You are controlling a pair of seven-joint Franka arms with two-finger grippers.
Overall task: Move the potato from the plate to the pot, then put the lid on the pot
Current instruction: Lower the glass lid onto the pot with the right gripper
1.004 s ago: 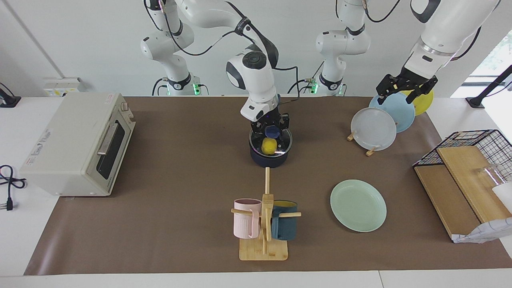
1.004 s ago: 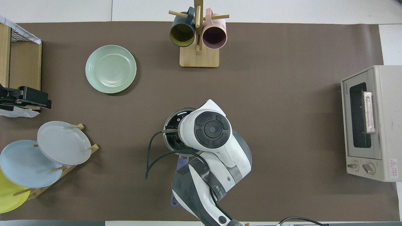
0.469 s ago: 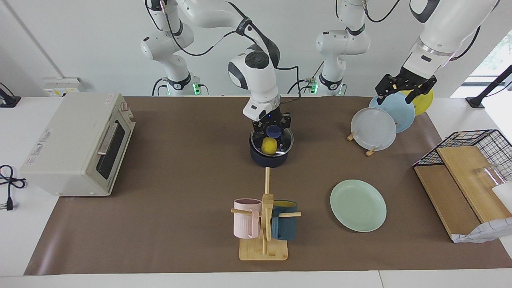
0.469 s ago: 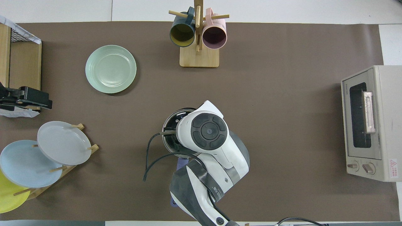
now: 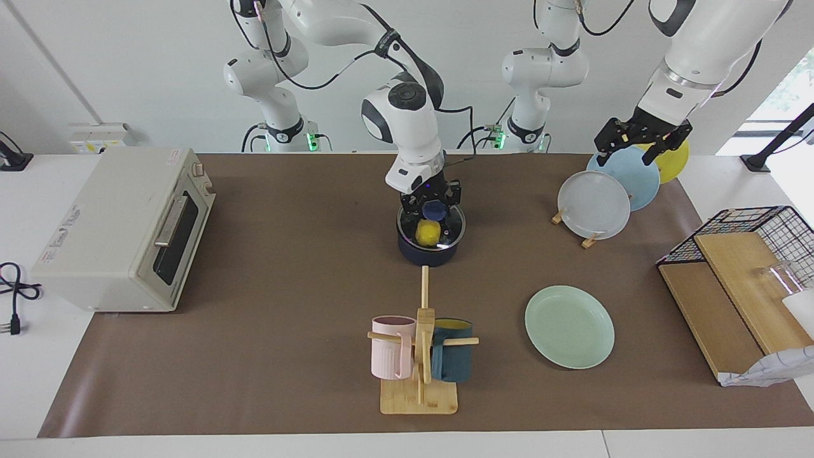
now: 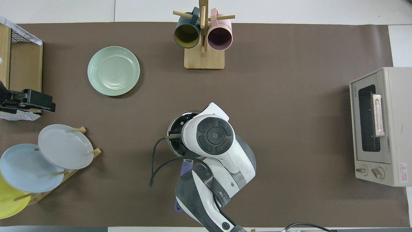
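The dark navy pot (image 5: 427, 256) stands mid-table, its blue handle (image 6: 185, 169) pointing toward the robots. Inside it lies the yellow potato (image 5: 427, 233), seen through the glass lid (image 5: 448, 230). The lid sits level at the pot's rim; I cannot tell whether it rests on it. My right gripper (image 5: 433, 207) is shut on the lid's blue knob. In the overhead view the right wrist hides the gripper and most of the pot (image 6: 175, 124). The mint-green plate (image 5: 570, 326) (image 6: 113, 71) lies bare, farther from the robots. My left gripper (image 5: 642, 137) (image 6: 29, 101) hangs open over the plate rack.
A rack with grey, light-blue and yellow plates (image 5: 594, 205) stands at the left arm's end, with a wire basket and wooden boards (image 5: 738, 280) beside it. A mug tree (image 5: 420, 343) stands farther from the robots than the pot. A toaster oven (image 5: 124, 229) sits at the right arm's end.
The right wrist has stayed in place over the pot, with the lid still at the rim. The left gripper has stayed above the plate rack.
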